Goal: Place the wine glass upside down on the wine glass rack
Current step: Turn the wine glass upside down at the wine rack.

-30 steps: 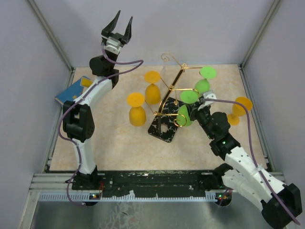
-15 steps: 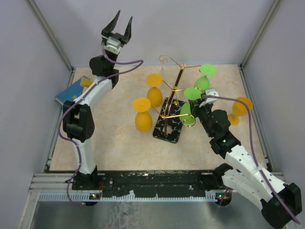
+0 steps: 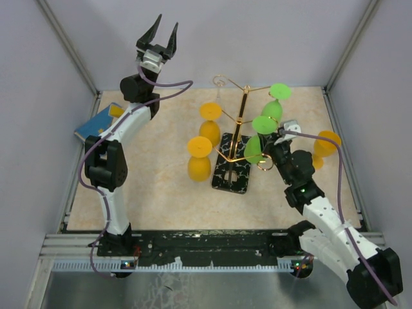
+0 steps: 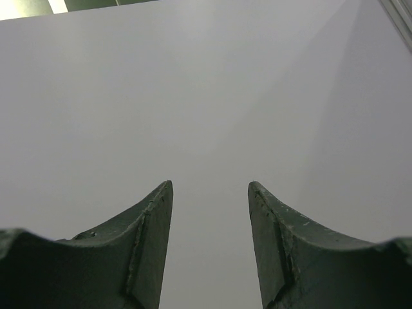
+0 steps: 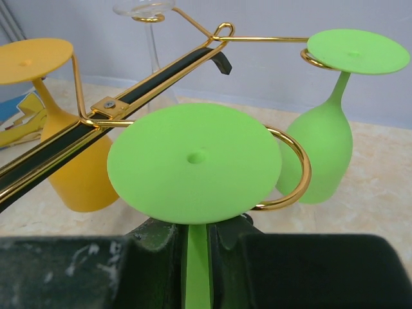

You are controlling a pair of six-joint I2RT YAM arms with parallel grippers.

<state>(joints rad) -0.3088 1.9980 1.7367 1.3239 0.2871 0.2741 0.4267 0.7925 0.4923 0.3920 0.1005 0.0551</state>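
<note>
The right fingers (image 5: 226, 251) are narrowly closed on the stem of the green wine glass (image 5: 193, 161). They hold it bowl down with its flat foot uppermost. That foot lies over a curled gold hook (image 5: 297, 168) of the wine glass rack (image 3: 232, 174), on the rack's right side above the table (image 3: 154, 193). The foot hides whether the stem already sits inside the curl.

The step in hand looks like seating the glass. To do it well:
- Keep the foot level and the grip firm.
- Ease the stem fully into the loop, then lower until the foot bears on the wire all round.
- Only then let the fingers part.
- The stand is thin wire, so sideways pushing would likely rock it. Any correction should be small and follow the line of the hook.

Just beyond, a second green glass (image 5: 322, 145) hangs from the next hook, so the bowls should not knock together. Orange glasses (image 3: 199, 158) hang across the rack.

Farthest back, the left fingers (image 4: 154, 238) stand wide and empty, raised toward the rear wall, well apart from the rack.
</note>
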